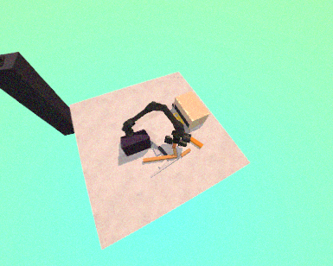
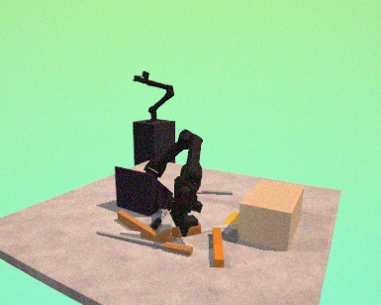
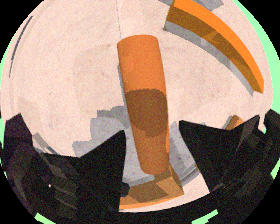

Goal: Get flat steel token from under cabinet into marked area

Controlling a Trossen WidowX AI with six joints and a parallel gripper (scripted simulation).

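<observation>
The cabinet [image 1: 192, 103] [image 2: 269, 213] is a tan box with its slotted front towards the arm's base. The steel token cannot be made out. My gripper [image 1: 177, 139] [image 2: 185, 232] [image 3: 152, 129] is open, low over the table, its fingers apart on either side of an orange handle [image 3: 142, 65] [image 2: 195, 229]. Gaps show between the handle and both fingers. A thin rod [image 3: 119, 17] runs from the handle's far end, towards the cabinet. A yellow patch [image 1: 178, 117] [image 2: 231, 218] shows at the cabinet's front; what it is cannot be told. The marked area's outline is not clear.
An orange bar [image 1: 196, 142] [image 2: 218, 248] [image 3: 211, 32] lies beside the gripper. An angled orange piece [image 1: 157, 159] [image 2: 131, 221] lies nearer the base. Beside it are another orange handle [image 1: 186, 152] [image 2: 179, 248] with a thin rod and a black-handled item [image 1: 163, 150] [image 2: 156, 222]. A grey rod [image 2: 219, 193] lies behind the arm.
</observation>
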